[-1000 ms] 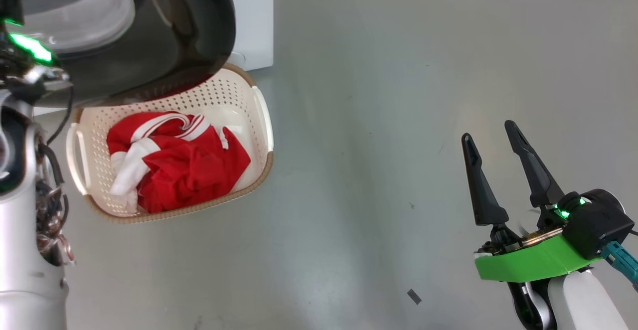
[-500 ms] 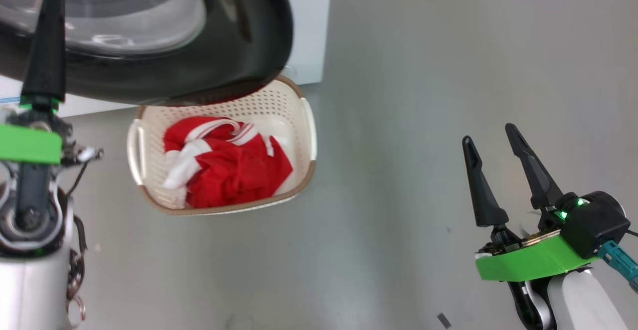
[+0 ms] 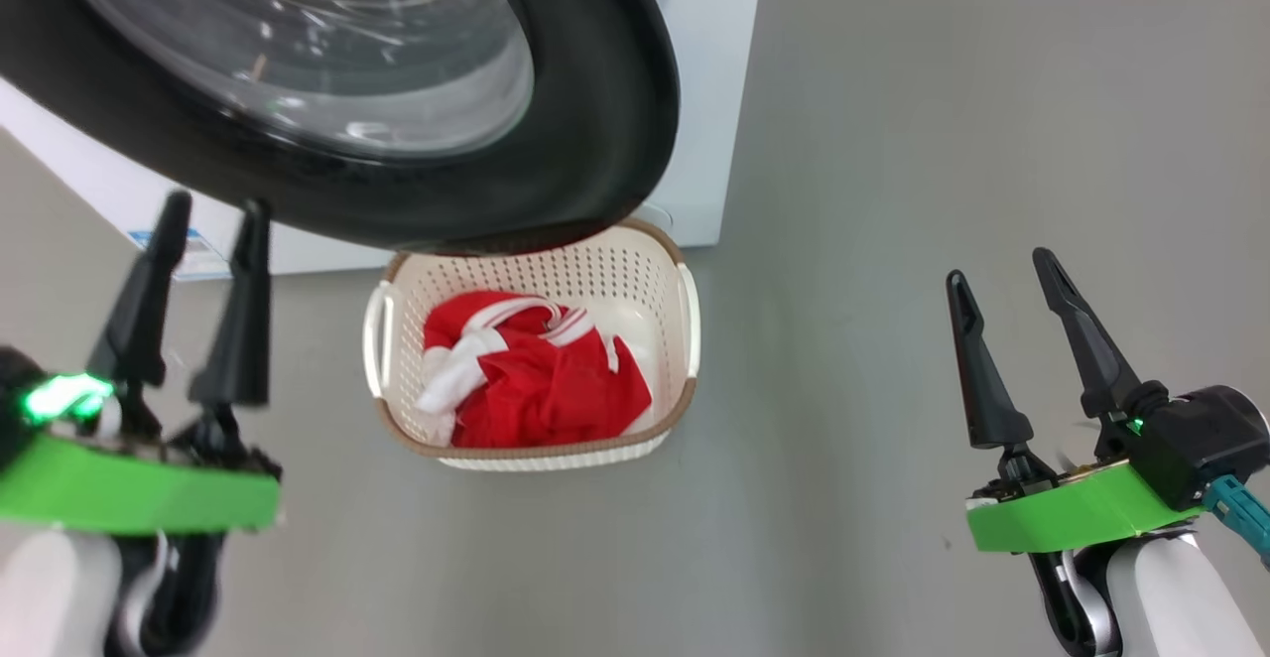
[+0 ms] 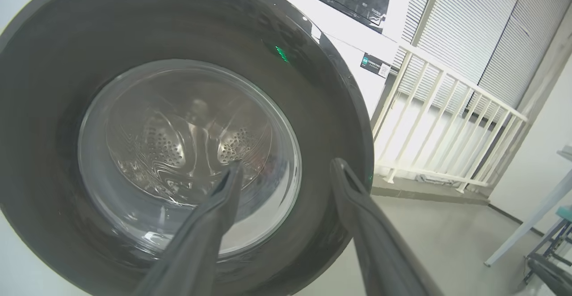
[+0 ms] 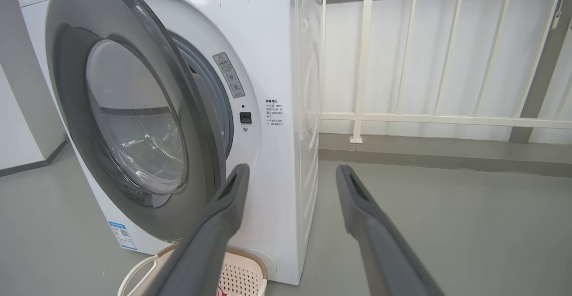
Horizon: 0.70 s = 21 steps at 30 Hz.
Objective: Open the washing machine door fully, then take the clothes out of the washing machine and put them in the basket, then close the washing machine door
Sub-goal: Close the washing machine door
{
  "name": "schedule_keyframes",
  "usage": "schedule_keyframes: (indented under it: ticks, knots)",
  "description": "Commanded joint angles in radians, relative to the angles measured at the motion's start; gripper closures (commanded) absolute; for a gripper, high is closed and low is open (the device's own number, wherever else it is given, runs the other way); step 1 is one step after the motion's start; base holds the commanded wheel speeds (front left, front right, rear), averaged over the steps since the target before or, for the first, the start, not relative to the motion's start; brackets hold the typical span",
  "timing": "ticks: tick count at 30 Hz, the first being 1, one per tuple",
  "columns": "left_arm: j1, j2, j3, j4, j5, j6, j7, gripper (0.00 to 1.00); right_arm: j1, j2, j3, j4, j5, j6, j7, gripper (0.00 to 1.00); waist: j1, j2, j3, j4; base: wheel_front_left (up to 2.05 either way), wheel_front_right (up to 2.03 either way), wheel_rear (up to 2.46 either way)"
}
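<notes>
The left gripper (image 3: 218,205) now has its fingers spread and holds nothing, at near left, clear of the large round black-rimmed glass door (image 3: 595,91). A second ago it was pressed together at that door. The head camera has shifted.

The right gripper (image 3: 999,268) is spread and empty, at near right.

The door stands ajar on the white front-loading washing machine (image 3: 709,91). It overhangs the far rim of the cream perforated plastic basket (image 3: 685,310), which holds the red, white-trimmed clothes (image 3: 536,389). A white metal railing (image 5: 402,117) stands to the right of the machine.
</notes>
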Motion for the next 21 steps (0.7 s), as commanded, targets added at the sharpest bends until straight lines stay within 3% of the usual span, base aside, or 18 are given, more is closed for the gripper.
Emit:
schedule_keyframes:
  ticks: [1, 12, 21]
  knots:
    - [0.011, 0.041, 0.034, -0.035, 0.036, -0.002, -0.011, 0.0, -0.004, -0.004, 0.014, -0.019, -0.011, 0.006, -0.006, 0.0, 0.0, 0.0, -0.043, 0.022, 0.0, 0.0, 0.0]
    - [0.241, -0.013, 0.097, -0.087, 0.241, 0.03, -0.022, 0.0, 0.071, -0.004, -0.021, -0.017, -0.049, 0.006, -0.006, 0.0, 0.0, 0.0, -0.148, 0.011, 0.0, 0.0, 0.0]
    - [0.37, -0.068, 0.171, -0.09, 0.343, 0.022, -0.023, 0.0, 0.141, -0.004, -0.04, -0.011, -0.026, 0.006, -0.006, 0.0, 0.0, 0.0, -0.208, 0.009, 0.0, 0.0, 0.0]
